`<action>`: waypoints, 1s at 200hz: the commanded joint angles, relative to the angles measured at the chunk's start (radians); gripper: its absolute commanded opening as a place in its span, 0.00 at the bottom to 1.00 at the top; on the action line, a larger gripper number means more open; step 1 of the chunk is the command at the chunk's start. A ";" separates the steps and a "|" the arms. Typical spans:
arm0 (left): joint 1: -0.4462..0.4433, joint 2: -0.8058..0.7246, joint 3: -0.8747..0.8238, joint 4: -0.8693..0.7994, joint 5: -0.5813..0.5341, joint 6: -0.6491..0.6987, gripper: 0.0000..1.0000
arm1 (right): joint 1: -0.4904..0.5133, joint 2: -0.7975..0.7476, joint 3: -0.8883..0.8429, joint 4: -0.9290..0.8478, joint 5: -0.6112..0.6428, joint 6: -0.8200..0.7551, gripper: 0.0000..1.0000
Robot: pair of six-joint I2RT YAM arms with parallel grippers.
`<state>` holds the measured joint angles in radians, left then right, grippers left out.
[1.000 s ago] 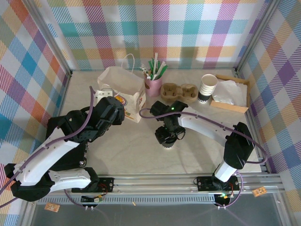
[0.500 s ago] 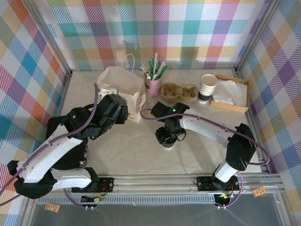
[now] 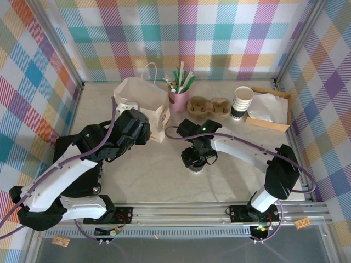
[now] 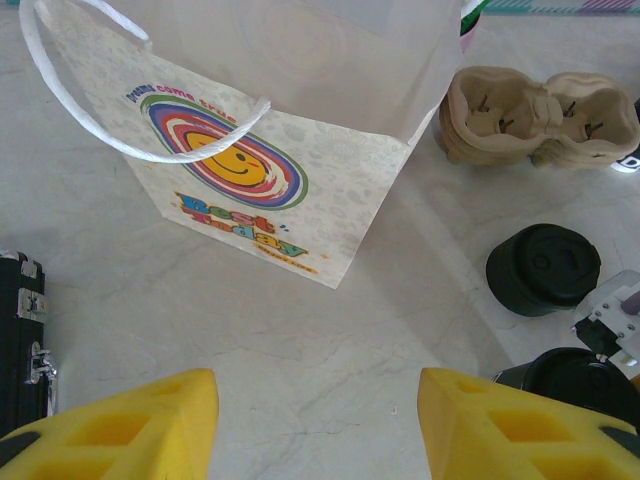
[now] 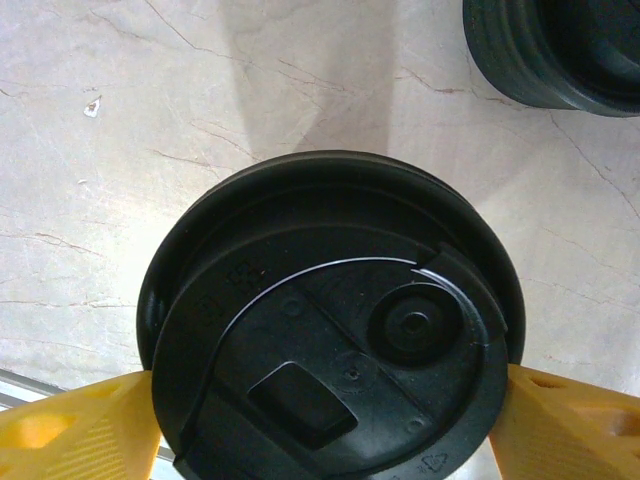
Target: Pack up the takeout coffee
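The takeout coffee stands on the table near its middle, lid up. It is flanked by the yellow fingers of the right claw. Their tips are hidden beneath the lid's rim, so it cannot be told whether the cup is gripped or merely bracketed. The left claw is held open and empty, facing the paper bag.

Hazards, as judged: a hold taken too high may pull the lid off. Too hard a squeeze may buckle the paper wall. The lid stack, just beside the cup, may be knocked during a lift. The light bag may be tipped if its mouth is struck on entry.

The lid's sip hole and the finger placement are given by the right wrist view, though the cup wall is concealed there. The bag's printed face, its loose handle and the cup carrier are given by the left wrist view. The overall layout is supplied by the top view, including the stack of white cups.
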<state>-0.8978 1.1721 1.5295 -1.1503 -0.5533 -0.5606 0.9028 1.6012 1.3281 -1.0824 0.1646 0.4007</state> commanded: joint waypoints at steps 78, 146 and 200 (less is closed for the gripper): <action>0.012 0.004 0.020 -0.020 0.004 0.014 0.54 | -0.010 -0.004 -0.010 0.032 0.000 0.009 0.86; 0.013 0.007 0.011 -0.025 0.012 0.014 0.54 | -0.021 -0.011 -0.024 0.045 -0.021 0.017 0.77; 0.013 0.007 0.010 -0.024 0.013 0.020 0.54 | -0.021 -0.014 -0.020 0.020 0.001 0.010 0.67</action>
<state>-0.8978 1.1774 1.5295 -1.1519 -0.5396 -0.5598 0.8886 1.5871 1.3125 -1.0355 0.1574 0.4076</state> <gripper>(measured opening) 0.544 0.694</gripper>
